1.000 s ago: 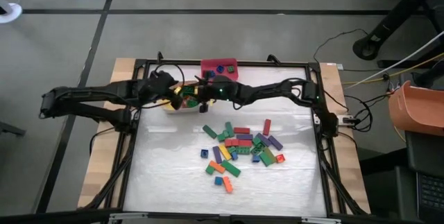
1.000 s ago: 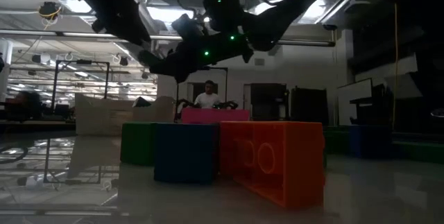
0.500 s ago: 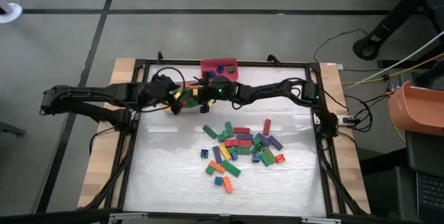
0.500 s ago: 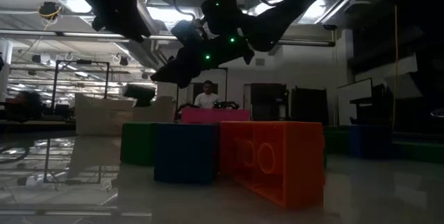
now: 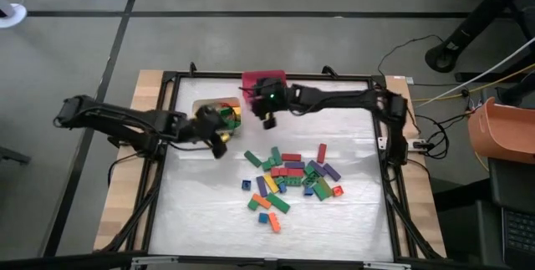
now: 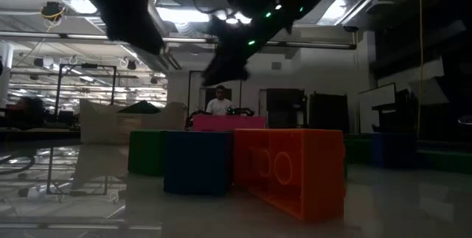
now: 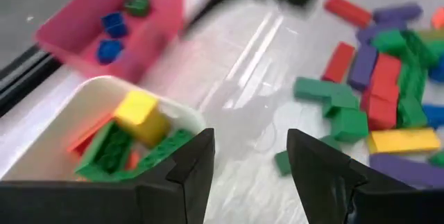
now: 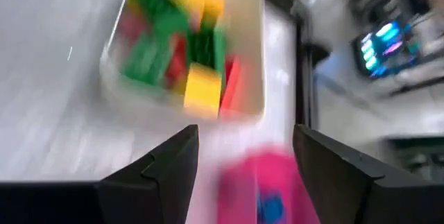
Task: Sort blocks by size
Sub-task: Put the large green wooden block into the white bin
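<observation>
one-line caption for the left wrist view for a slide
Left gripper, empty, beside white bin of blocks; pink bin beyond.

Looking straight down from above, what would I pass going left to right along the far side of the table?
Left gripper → white bin, holding bricks → right gripper, with the pink bin just behind it. The loose pile of blocks lies nearer, mid-table.
</observation>
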### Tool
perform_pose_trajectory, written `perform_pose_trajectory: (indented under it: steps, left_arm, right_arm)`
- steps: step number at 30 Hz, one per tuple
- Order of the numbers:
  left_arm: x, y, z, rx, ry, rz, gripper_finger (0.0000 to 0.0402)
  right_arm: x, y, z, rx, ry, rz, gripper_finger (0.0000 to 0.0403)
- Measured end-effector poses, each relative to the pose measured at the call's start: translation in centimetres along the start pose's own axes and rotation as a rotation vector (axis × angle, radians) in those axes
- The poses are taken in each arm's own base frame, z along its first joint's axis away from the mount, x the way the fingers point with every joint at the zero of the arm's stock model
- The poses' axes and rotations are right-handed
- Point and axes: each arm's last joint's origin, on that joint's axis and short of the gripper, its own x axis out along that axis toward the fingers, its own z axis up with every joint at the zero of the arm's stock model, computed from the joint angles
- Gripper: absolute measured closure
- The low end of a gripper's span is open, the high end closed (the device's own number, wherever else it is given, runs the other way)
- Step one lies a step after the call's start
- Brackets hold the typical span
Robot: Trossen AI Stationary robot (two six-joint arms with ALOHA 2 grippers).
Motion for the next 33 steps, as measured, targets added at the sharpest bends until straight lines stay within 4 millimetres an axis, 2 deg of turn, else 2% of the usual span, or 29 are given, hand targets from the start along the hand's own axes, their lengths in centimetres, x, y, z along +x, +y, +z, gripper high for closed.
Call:
perform_pose_trajectory:
  steps: [4,9,13,19,26,33]
  left_arm:
    - [2.6,-2.4,-0.4,0.167,0.012,-0.048,0.0233]
    - [6.0,-4.4,-1.1,0.377,0.058,-0.238,0.0233]
    - [8.4,-4.8,-1.7,0.447,0.093,-0.328,0.0233]
    - [10.8,-3.7,-2.1,0.466,0.155,-0.362,0.0233]
    - [12.5,-3.1,-2.9,0.531,0.207,-0.421,0.0234]
    - [14.5,-3.5,-4.4,0.621,0.234,-0.439,0.0261]
  right_arm:
    - [-3.3,-1.0,-0.3,-0.032,0.085,0.056,0.0169]
    - [-7.3,-2.1,-0.7,-0.024,0.156,0.103,0.0169]
    - [-10.1,-2.8,-0.9,-0.014,0.19,0.118,0.0169]
    - [-13.4,-2.6,-1.0,-0.017,0.243,0.161,0.0169]
    - [-15.6,-2.3,-1.4,0.013,0.301,0.208,0.0169]
    - [-15.6,-1.4,-1.9,0.034,0.297,0.319,0.0169]
